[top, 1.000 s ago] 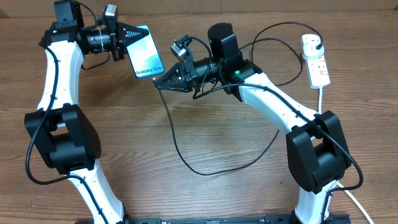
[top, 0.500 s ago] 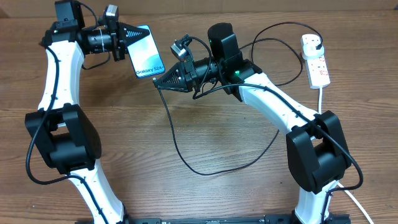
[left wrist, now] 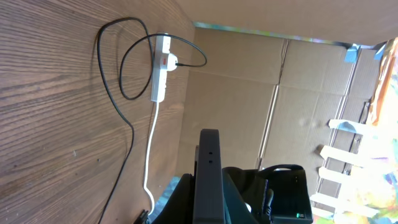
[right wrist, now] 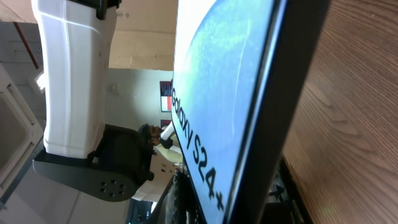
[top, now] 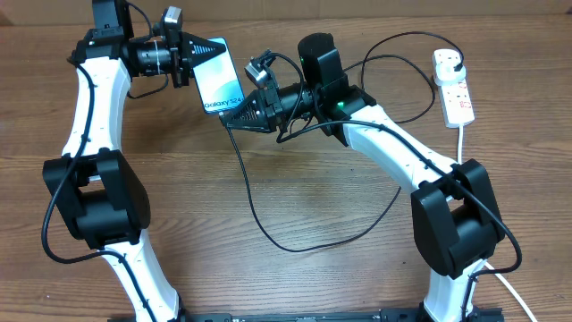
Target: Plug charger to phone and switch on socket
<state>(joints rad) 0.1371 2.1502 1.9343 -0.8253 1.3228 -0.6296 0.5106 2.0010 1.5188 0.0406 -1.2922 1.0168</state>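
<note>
The phone (top: 219,76) hangs above the table at the back, its light blue "Galaxy" screen facing up. My left gripper (top: 198,52) is shut on its upper end. In the left wrist view the phone (left wrist: 209,180) shows edge-on between the fingers. My right gripper (top: 234,116) is shut on the tip of the charger (top: 259,224), right at the phone's lower edge. Close up, the phone (right wrist: 217,93) takes up the middle of the right wrist view and hides the connector. The black cable loops over the table to its plug (top: 457,61) in the socket (top: 456,97).
The socket's thick white lead (top: 461,139) runs down behind the right arm. In the left wrist view the socket (left wrist: 161,74) lies by the table's far edge, with cardboard walls (left wrist: 249,93) beyond. The cable loop covers the middle of the wooden table (top: 197,206).
My left arm has carried the phone to the right, so its lower edge now sits against the right gripper's tip. The right arm has stayed put.
</note>
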